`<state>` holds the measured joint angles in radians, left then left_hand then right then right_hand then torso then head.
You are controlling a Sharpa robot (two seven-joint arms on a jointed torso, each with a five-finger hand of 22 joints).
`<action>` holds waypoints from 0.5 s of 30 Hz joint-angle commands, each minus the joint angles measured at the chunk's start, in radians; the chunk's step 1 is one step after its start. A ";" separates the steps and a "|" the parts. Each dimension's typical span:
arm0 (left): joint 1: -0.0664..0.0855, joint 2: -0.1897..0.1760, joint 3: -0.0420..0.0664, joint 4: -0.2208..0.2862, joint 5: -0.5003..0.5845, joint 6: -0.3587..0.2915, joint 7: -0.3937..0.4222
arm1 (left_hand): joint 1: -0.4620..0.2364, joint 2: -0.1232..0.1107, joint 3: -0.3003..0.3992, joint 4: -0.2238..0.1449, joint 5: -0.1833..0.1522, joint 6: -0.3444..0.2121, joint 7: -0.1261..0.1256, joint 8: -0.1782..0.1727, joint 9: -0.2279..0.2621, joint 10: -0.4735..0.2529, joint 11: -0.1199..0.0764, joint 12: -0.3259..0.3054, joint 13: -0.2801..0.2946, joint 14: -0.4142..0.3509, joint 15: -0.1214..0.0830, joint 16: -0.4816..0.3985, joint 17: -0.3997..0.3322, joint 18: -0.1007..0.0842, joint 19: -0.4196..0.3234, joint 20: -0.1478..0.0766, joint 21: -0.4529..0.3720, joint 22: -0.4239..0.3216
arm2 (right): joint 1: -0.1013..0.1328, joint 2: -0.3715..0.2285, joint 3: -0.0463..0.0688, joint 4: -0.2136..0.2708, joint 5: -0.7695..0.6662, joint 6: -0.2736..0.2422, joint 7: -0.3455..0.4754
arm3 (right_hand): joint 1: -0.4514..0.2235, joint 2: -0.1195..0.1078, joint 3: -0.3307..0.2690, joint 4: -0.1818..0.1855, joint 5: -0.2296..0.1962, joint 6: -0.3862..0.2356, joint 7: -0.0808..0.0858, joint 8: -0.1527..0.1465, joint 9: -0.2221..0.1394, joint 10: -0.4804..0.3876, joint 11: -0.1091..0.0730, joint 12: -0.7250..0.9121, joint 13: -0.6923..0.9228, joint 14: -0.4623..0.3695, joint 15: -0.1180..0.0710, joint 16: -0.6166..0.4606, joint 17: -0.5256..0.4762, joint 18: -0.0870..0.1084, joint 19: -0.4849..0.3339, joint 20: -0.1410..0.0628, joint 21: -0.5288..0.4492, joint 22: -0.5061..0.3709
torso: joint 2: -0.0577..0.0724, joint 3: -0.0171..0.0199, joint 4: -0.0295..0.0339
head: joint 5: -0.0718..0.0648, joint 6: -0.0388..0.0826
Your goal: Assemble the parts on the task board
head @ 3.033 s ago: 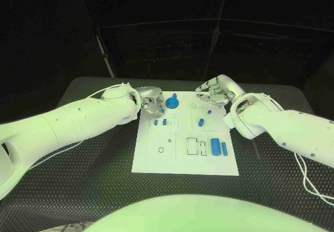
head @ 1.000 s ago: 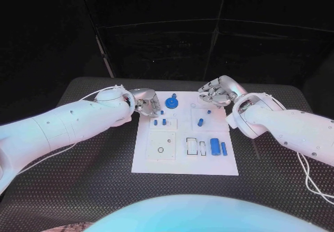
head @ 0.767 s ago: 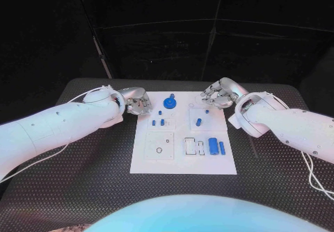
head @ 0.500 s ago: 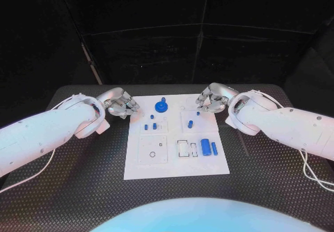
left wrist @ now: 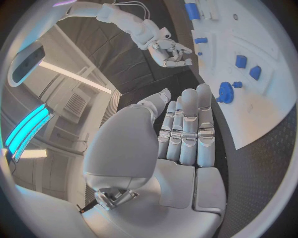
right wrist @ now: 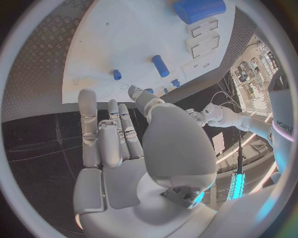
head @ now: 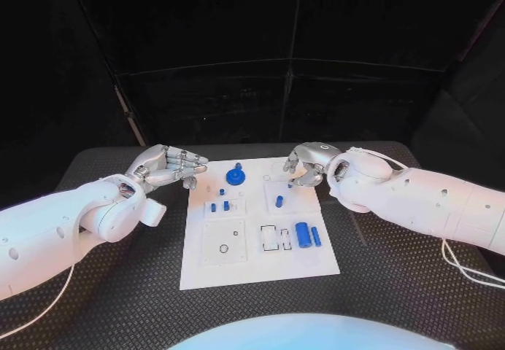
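The white task board [head: 252,251] lies in the middle of the black table. At its far end stands a round blue piece with a knob [head: 233,175] [left wrist: 226,92]. Small blue pegs [head: 219,206] [left wrist: 248,67] sit just in front of it, and a slanted blue peg [head: 279,200] [right wrist: 160,65] lies right of them. A thick blue cylinder [head: 302,235] [right wrist: 198,9] lies beside a thin one [head: 314,235] at the board's right. My left hand [head: 168,166] [left wrist: 180,134] hovers at the board's far left corner, fingers straight, holding nothing. My right hand [head: 300,164] [right wrist: 118,144] hangs over the far right corner, empty.
The board [left wrist: 273,29] [right wrist: 124,44] has empty rectangular slots [head: 271,238] near the cylinders and a square plate with small holes [head: 224,240] on its left half. Black ribbed table [head: 400,255] surrounds the board on all sides.
The camera has shifted. My left hand has drawn back from the round blue piece to the board's left edge and straightened its fingers. My right hand stays by the far right corner.
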<state>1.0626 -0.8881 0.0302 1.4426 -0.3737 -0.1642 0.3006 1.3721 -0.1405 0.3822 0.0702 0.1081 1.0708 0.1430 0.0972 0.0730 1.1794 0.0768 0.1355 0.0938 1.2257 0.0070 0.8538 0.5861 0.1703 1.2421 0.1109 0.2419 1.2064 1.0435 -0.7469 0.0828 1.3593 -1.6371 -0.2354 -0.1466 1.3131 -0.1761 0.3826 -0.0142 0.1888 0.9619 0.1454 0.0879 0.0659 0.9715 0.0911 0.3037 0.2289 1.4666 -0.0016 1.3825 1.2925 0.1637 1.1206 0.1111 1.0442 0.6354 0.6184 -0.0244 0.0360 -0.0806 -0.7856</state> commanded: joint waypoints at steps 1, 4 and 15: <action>-0.001 -0.013 0.001 0.035 0.151 -0.021 0.075 | -0.007 0.003 -0.006 0.000 -0.005 0.000 0.005 -0.007 -0.001 -0.002 0.009 0.004 0.002 -0.007 0.001 -0.006 -0.001 0.011 -0.009 -0.001 -0.005 -0.002 | 0.000 0.011 0.000 -0.005 -0.059 0.047 -0.012 | 0.019 0.007 -0.007 -0.002 0.005 -0.001 0.005 -0.004 0.002 0.000 0.001 -0.005 -0.007 0.044 0.009 0.002 0.001 0.003 0.011 -0.001 -0.002 0.005 | 0.003 -0.0012 0.0004 | 0.006 0.014; -0.002 -0.020 0.001 0.057 0.161 -0.022 0.081 | -0.007 0.004 -0.007 0.000 -0.005 0.000 0.005 -0.006 -0.001 -0.002 0.009 0.005 0.002 -0.007 0.001 -0.006 -0.001 0.011 -0.009 -0.001 -0.006 -0.003 | -0.001 0.019 0.000 -0.010 -0.062 0.073 -0.013 | 0.032 0.018 -0.003 -0.005 0.010 0.007 0.006 -0.001 0.003 0.016 0.000 -0.003 -0.018 0.043 0.008 -0.001 -0.003 0.003 0.018 -0.001 0.002 0.011 | 0.001 -0.0012 0.0008 | 0.011 0.015; -0.002 -0.034 0.001 0.100 0.182 -0.034 0.092 | -0.005 0.009 -0.007 -0.002 -0.005 0.005 0.006 -0.005 0.000 -0.003 0.009 0.007 0.003 -0.007 0.002 -0.008 -0.003 0.011 -0.009 0.000 -0.010 -0.008 | -0.002 0.034 0.000 -0.023 -0.098 0.152 -0.039 | 0.052 0.032 0.019 -0.011 0.025 0.045 0.013 0.011 0.006 0.057 0.002 -0.014 -0.056 0.043 0.009 -0.004 -0.005 0.001 0.029 -0.002 0.012 0.022 | 0.001 0.0001 -0.0023 | 0.018 -0.007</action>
<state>1.0594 -0.9206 0.0302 1.5368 -0.2288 -0.1858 0.3616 1.3685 -0.1369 0.3795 0.0675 0.1081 1.0745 0.1467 0.0972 0.0732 1.1756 0.0806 0.1395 0.0955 1.2258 0.0071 0.8501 0.5841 0.1700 1.2421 0.1109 0.2373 1.1994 1.0396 -0.7141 0.0822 1.3367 -1.6956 -0.1336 -0.1668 1.3571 -0.1431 0.3967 -0.0249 0.2095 1.0004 0.1593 0.0956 0.0710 1.0204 0.0928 0.2959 0.1749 1.4666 -0.0016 1.3825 1.2874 0.1635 1.1419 0.1108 1.0525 0.6562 0.6198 -0.0248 0.0351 -0.0618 -0.7881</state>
